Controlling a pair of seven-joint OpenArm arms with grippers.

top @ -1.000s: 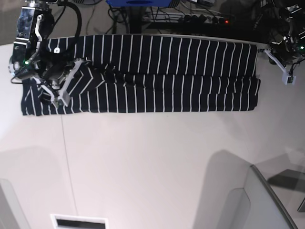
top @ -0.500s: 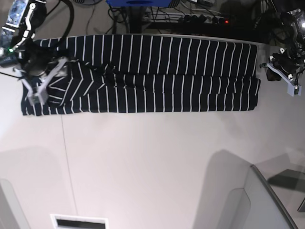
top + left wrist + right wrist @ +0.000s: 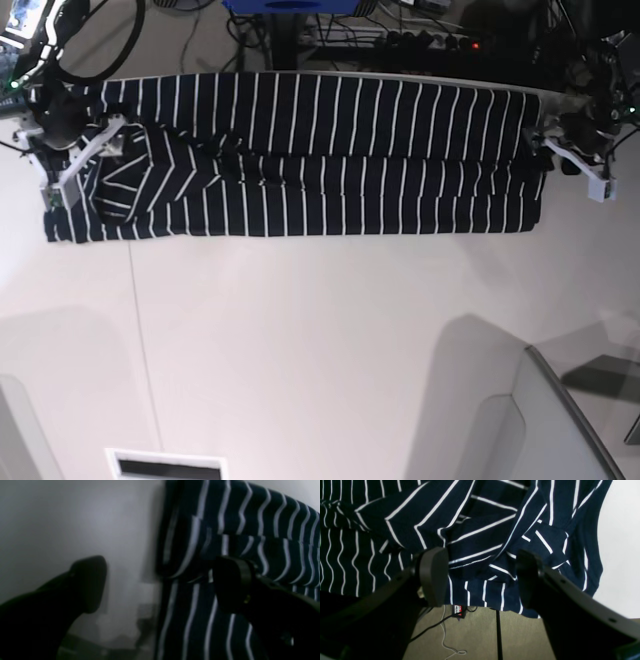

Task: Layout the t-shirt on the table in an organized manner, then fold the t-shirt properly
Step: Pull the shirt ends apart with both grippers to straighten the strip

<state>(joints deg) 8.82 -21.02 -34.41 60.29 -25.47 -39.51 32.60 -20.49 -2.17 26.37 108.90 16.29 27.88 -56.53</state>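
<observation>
The shirt (image 3: 300, 155) lies in a long band at 12 o'clock on the surface (image 3: 320, 340), and both the left hand (image 3: 572, 150) and right hand (image 3: 72, 170) are open and hold nothing, so each should pinch one end and fold gently.

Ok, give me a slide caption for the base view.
Striped t-shirt folded into a band along the table's far edge, an arm at each end.

Dark navy t-shirt (image 3: 330, 160) with thin white stripes, on a plain white table (image 3: 320, 340).
</observation>
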